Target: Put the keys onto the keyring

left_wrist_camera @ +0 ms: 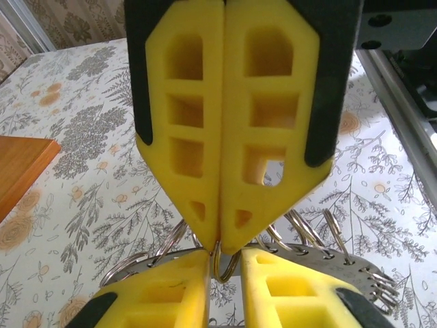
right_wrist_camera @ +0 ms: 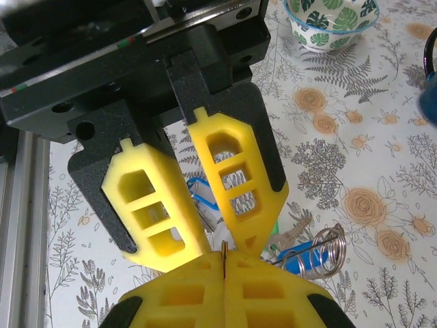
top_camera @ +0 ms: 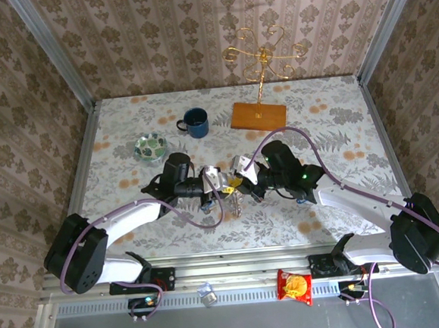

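Both grippers meet tip to tip above the table's middle. My right gripper [right_wrist_camera: 224,263] is shut on a thin split ring [left_wrist_camera: 223,263] of the keyring [left_wrist_camera: 311,251], a grey metal band carrying several wire rings. That ring hangs down into the narrow gap between my left gripper's [left_wrist_camera: 225,263] fingers [left_wrist_camera: 184,287], which stand slightly apart around it. From above, the left gripper [top_camera: 218,181] and right gripper [top_camera: 240,177] face each other, with the keyring [top_camera: 234,202] dangling below them. Keys lie on the table under the grippers: a silver key [right_wrist_camera: 300,234] with a blue tag [right_wrist_camera: 304,263], and another blue tag [right_wrist_camera: 201,193].
A blue mug [top_camera: 196,122] and a green-patterned dish [top_camera: 150,146] stand behind the left arm. A wooden base [top_camera: 258,115] with a gold wire stand sits at the back centre. A red snack packet [top_camera: 294,286] lies on the front rail.
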Controlling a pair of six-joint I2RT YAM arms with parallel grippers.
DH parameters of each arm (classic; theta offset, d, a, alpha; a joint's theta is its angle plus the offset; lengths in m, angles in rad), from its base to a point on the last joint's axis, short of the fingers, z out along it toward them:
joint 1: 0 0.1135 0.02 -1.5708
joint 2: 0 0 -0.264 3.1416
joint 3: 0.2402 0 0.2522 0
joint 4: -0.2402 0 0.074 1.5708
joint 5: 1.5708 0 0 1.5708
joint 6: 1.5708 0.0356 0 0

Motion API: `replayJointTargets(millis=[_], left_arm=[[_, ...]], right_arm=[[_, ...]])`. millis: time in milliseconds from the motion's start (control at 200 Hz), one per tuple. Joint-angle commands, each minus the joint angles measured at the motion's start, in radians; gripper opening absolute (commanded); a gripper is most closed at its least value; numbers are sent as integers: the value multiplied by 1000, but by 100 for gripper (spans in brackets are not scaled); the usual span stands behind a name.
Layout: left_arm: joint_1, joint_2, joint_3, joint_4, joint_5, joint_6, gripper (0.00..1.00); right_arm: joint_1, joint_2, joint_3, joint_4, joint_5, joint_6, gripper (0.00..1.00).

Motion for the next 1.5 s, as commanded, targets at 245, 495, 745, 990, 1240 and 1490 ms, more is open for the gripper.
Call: replayJointTargets(millis=[245, 495, 745, 990, 1240, 1490], left_arm=[[-9, -10, -41, 84, 15, -28, 0], [-13, -33, -80, 133, 7, -31, 0], [-14, -34, -88, 149, 3, -22, 0], [-22, -41, -91, 152, 5, -13, 0], [-24, -44, -91, 147, 13, -12, 0], [-28, -41, -83, 129, 24, 1, 0]], right_arm=[[-9, -67, -18, 41, 0, 30, 28], [-82, -281, -176, 89, 108, -6, 44], [-36, -251, -161, -25, 142, -104, 35], [-17, -188, -130, -14, 199, -167, 33], [11, -116, -107, 41, 243, -200, 32], [17, -90, -90, 66, 207, -230, 33]])
